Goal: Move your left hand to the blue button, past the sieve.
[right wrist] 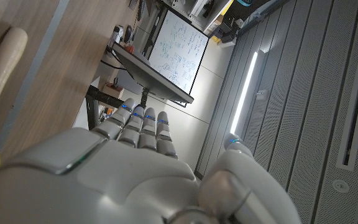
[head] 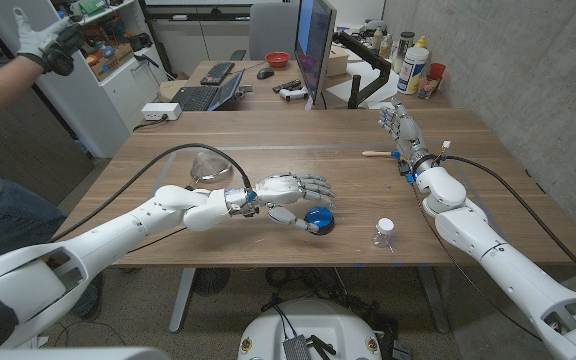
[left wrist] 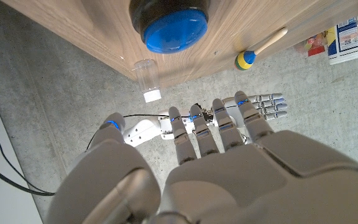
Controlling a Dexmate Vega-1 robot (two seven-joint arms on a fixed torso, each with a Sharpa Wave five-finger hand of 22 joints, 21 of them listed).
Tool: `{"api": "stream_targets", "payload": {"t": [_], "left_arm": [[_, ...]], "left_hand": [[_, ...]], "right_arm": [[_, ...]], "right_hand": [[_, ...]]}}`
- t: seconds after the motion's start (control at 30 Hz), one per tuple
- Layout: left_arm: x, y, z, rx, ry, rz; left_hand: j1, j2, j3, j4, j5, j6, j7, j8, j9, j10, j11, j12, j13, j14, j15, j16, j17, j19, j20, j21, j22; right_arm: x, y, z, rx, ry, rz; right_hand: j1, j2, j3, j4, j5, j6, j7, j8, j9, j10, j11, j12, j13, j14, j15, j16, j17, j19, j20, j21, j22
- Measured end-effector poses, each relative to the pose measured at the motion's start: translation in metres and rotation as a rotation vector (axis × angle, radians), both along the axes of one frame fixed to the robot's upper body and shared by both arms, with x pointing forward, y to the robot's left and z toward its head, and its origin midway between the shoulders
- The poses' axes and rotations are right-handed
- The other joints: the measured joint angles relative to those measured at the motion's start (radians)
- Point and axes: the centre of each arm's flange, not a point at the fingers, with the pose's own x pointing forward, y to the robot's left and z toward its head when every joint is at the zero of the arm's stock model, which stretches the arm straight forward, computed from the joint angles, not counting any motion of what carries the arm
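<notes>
Left hand [head: 290,188]: reached across the middle of the wooden table [head: 268,135], fingers [left wrist: 219,127] extended and spread, holding nothing; thumb side lowered toward the blue button [head: 318,219], which sits just beside and below the hand near the table's front edge; whether the thumb touches it cannot be told. In the left wrist view the button [left wrist: 174,28] shows as a blue dome on a black base, apart from the fingertips. Sieve [head: 209,166]: behind the left forearm, toward the table's left side. Clear plastic bottle [head: 383,234], white cap: standing near the front edge, right of the button. Right hand [head: 400,126]: near the far right corner, fingers straight and together, holding nothing. Wooden-handled item [head: 379,153] with a blue and yellow end: just beside the right hand. Person [head: 8,110]: at the table's left, gloved hand raised.
</notes>
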Motion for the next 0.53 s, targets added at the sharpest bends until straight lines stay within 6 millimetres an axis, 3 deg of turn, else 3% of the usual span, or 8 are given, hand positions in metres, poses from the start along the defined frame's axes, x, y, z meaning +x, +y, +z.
{"api": "stream_targets", "payload": {"t": [0.53], "left_arm": [[-0.0013,-0.0068,-0.0027,0.025,-0.017,-0.012]], "left_hand": [[0.0,0.0,0.0,0.0,0.001,0.0,0.0,-0.008,0.0,0.009,-0.002,0.0,0.0,0.0,0.0,0.0,0.0,-0.005,-0.005,0.0,0.0]], "right_arm": [[0.0089,0.0006,0.0006,0.006,0.0,0.008]], "right_hand": [[0.001,0.009,-0.004,-0.004,0.004,0.005,-0.005,0.0,0.0,0.0,0.0,-0.008,0.0,0.0,0.0,0.0,0.0,0.0,0.0,-0.008,0.0]]}}
